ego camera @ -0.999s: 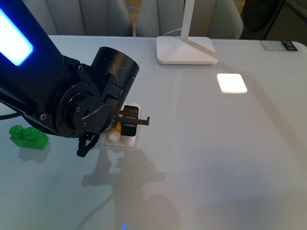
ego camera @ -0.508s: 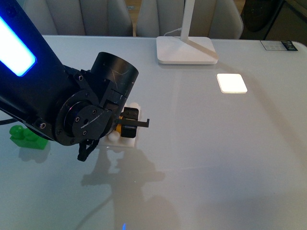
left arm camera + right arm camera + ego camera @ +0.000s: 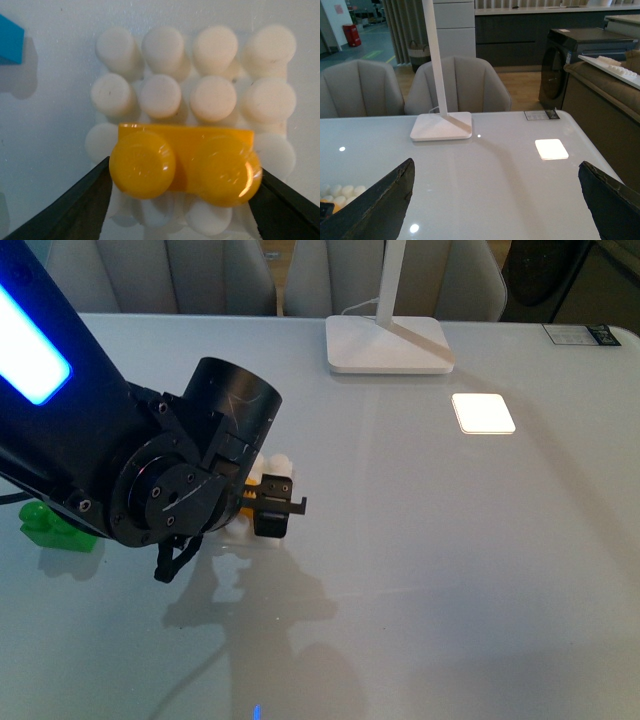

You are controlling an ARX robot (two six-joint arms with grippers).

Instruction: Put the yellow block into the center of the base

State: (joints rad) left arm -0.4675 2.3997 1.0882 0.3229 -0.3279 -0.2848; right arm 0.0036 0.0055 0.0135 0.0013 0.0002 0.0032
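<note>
My left gripper (image 3: 182, 176) is shut on the yellow block (image 3: 185, 167), its dark fingers (image 3: 75, 210) pressing on the two short ends. The two-stud block sits over the white base (image 3: 210, 95), covering the middle studs of one inner row. I cannot tell whether it touches them. In the front view the left gripper (image 3: 270, 508) hangs low over the base (image 3: 274, 462), and only a sliver of the yellow block (image 3: 247, 508) shows. My right gripper (image 3: 497, 200) is open above bare table, with the base (image 3: 337, 192) at the frame's lower left edge.
A green brick (image 3: 55, 525) lies on the table beside the left arm. A blue brick's corner (image 3: 10, 40) shows near the base. The white lamp foot (image 3: 388, 343) stands at the back, with a bright light patch (image 3: 483, 413) to its right.
The left gripper has sunk a little lower over the base, still holding the yellow block. More of the base's far studs now show behind it.
</note>
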